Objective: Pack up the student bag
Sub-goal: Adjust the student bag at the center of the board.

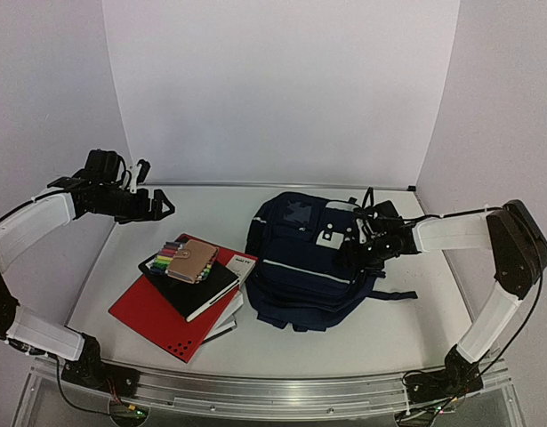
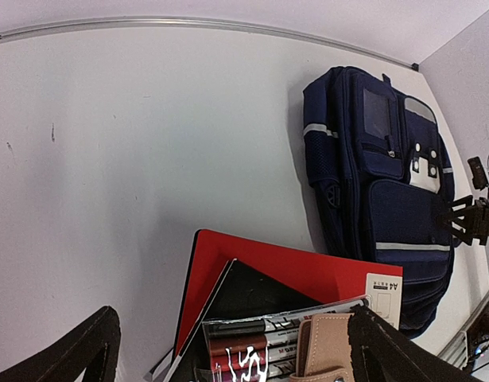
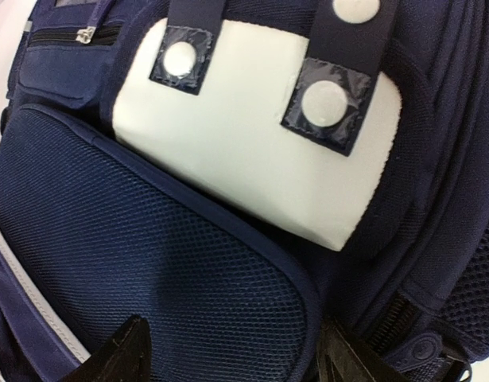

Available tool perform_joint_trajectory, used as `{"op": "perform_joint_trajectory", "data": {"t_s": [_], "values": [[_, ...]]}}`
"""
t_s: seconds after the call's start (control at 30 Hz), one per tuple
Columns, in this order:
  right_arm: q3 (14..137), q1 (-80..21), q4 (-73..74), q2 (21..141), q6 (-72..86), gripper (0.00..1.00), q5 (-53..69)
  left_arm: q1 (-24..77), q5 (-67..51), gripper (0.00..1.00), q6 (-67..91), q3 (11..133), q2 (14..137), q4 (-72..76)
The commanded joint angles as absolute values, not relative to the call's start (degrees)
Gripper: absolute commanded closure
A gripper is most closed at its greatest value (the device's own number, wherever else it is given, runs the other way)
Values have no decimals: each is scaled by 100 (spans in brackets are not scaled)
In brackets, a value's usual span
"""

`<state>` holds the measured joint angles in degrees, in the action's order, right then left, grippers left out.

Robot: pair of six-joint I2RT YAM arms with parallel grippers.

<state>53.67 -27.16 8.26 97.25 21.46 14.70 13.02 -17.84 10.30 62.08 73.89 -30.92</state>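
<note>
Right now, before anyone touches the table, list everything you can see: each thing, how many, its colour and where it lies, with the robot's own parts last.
student bag: one, dark navy with white trim, lying flat right of centre.
red folder: one, red, left of the bag, under the black notebook.
black notebook: one, black, on the red folder.
marker pens: several, mixed colours, on the notebook.
pouch: one, tan, on the notebook beside the pens.
table: one, white, under everything.
left gripper: one, black, open and empty, above the far left.
right gripper: one, black, jaws apart, at the bag's right side.
</note>
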Motion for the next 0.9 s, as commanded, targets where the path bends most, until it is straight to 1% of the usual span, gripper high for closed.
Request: {"op": "perform_joint_trajectory", "data": {"t_s": [0.0, 0.43, 0.57, 0.7, 0.87], "values": [[5253, -2729, 832, 9707, 2321, 30, 1886, 1331, -1696, 0, 915, 6228, 7382, -3007], [4630, -2831, 1679, 8707, 2632, 26, 3025, 1336, -1608, 0, 905, 6250, 7501, -3043], [4546, -2866, 1855, 8632, 2600, 26, 3407, 1340, -1607, 0, 896, 6266, 7522, -3045], [4536, -2895, 2148, 8592, 2405, 26, 3145, 1341, -1640, 0, 905, 6256, 7522, -3045], [4700, -2898, 2357, 8401, 2349, 28, 2291, 1469, -1662, 1, 848, 6243, 7404, -3004]]}}
